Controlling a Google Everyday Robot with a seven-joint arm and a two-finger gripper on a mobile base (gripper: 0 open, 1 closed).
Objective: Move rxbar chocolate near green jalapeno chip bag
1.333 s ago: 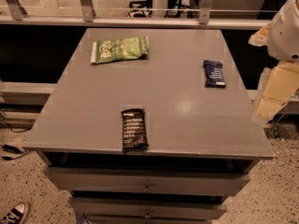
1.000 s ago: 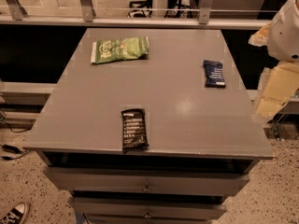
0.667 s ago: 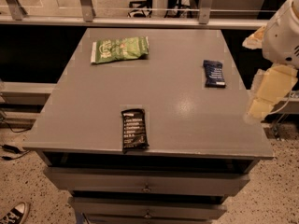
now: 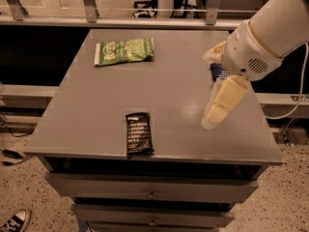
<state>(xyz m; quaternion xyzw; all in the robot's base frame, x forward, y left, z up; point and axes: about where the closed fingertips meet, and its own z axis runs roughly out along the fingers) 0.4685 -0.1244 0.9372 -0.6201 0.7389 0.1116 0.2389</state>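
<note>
The rxbar chocolate [image 4: 139, 134] is a flat black wrapper with white text lines, lying near the front edge of the grey table [image 4: 174, 91], left of centre. The green jalapeno chip bag [image 4: 124, 50] lies flat at the back left of the table, its white end to the left. My gripper [image 4: 216, 112] hangs from the white arm [image 4: 270, 28] over the right part of the table, to the right of the rxbar and well apart from it. It holds nothing that I can see.
A dark blue bar wrapper [image 4: 218, 71] lies at the right side of the table, mostly hidden behind the arm. Drawers [image 4: 152, 187] sit below the table's front edge. A rail with metal posts [image 4: 89, 4] runs behind the table.
The arm and gripper have swung left from the table's right edge to over the tabletop, now covering most of the blue bar. The rxbar and the chip bag have not moved.
</note>
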